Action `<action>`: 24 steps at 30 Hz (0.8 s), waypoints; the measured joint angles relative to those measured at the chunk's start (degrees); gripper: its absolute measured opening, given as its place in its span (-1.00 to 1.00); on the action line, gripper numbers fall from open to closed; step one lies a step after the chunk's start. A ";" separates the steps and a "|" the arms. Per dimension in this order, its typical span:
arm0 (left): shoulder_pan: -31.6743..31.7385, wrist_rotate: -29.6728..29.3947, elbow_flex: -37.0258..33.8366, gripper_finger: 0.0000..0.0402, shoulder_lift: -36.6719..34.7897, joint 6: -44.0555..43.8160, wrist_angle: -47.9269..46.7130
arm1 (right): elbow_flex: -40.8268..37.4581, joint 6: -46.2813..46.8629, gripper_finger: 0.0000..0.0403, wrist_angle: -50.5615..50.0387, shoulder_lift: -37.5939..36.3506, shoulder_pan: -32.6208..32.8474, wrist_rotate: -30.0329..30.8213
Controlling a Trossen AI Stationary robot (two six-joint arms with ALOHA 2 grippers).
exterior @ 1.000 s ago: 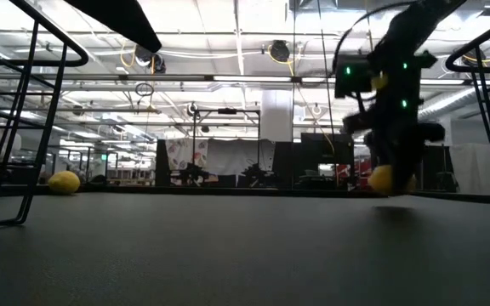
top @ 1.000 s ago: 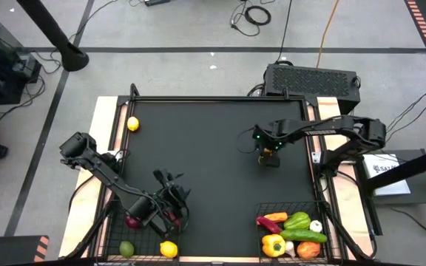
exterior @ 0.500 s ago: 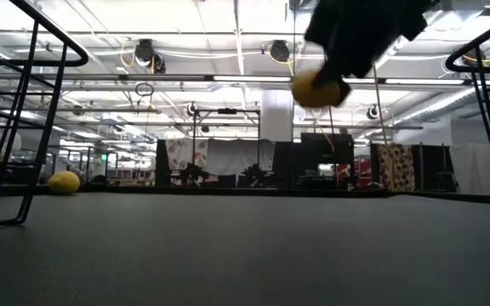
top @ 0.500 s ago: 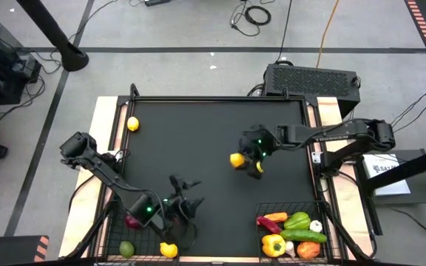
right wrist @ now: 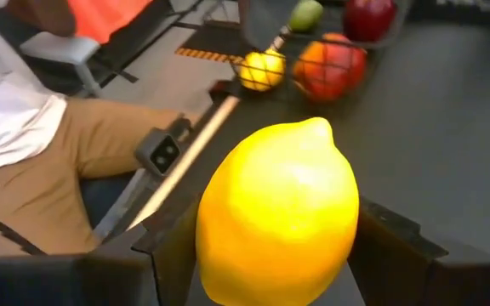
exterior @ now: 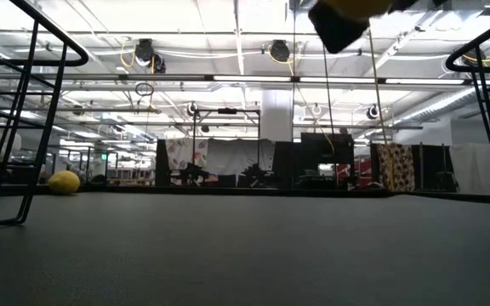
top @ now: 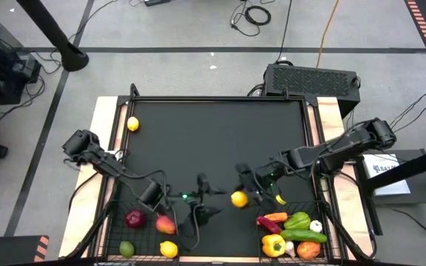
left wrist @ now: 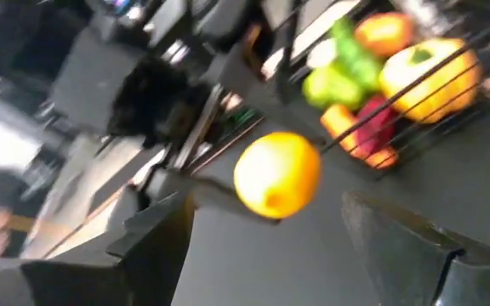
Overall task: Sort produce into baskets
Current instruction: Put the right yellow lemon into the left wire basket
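- I have a smooth yellow lemon (right wrist: 276,212) clamped between the two dark fingers of my right hand (top: 244,193), carried above the black tabletop (top: 213,140) near the middle of its near edge, between the two baskets.
- My left hand (top: 204,199) hangs just beside it with its fingers spread wide and nothing in them; in its own wrist view the lemon sits right ahead, between the finger tips but apart from them.
- The step in hand looks to me like a pass: the lemon belongs with the fruit, and that basket is on my left arm's side.
- Next I judge the left hand must come around the lemon and close before my right fingers let go, or the lemon will drop and roll.
- The black wire-mesh basket at the near left corner (top: 109,240) holds a dark red apple (top: 134,219), a red-orange fruit (top: 166,224), a green lime (top: 126,248) and a yellow lemon (top: 168,249).
- The matching basket at the near right corner (top: 322,214) holds a red chili (top: 268,224), an orange carrot (top: 275,216), a green pepper (top: 296,220), a cucumber (top: 302,235), a yellow pepper (top: 273,244), white garlic (top: 316,226) and an orange pepper (top: 308,250).
- One more small yellow lemon (top: 132,124) lies loose near the far left corner of the tabletop.
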 joint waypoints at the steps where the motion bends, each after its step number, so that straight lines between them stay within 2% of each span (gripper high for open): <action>1: 0.53 2.55 0.00 0.52 0.00 1.05 0.66 | 0.00 -0.39 0.21 0.61 0.00 0.55 0.05; 4: 1.93 8.64 0.00 0.52 0.00 3.37 0.80 | -0.01 -1.05 0.21 2.83 0.00 1.39 0.22; 7: 3.07 11.58 0.00 0.52 0.56 5.10 2.28 | -0.02 -1.46 0.21 5.94 0.33 1.36 0.52; 15: 4.24 11.82 0.04 0.52 3.68 10.72 4.54 | -0.02 -3.02 0.21 14.18 4.26 1.34 0.59; 24: 4.33 12.52 0.00 0.52 7.05 13.78 5.04 | -0.04 -3.02 0.21 13.38 6.27 1.10 -0.07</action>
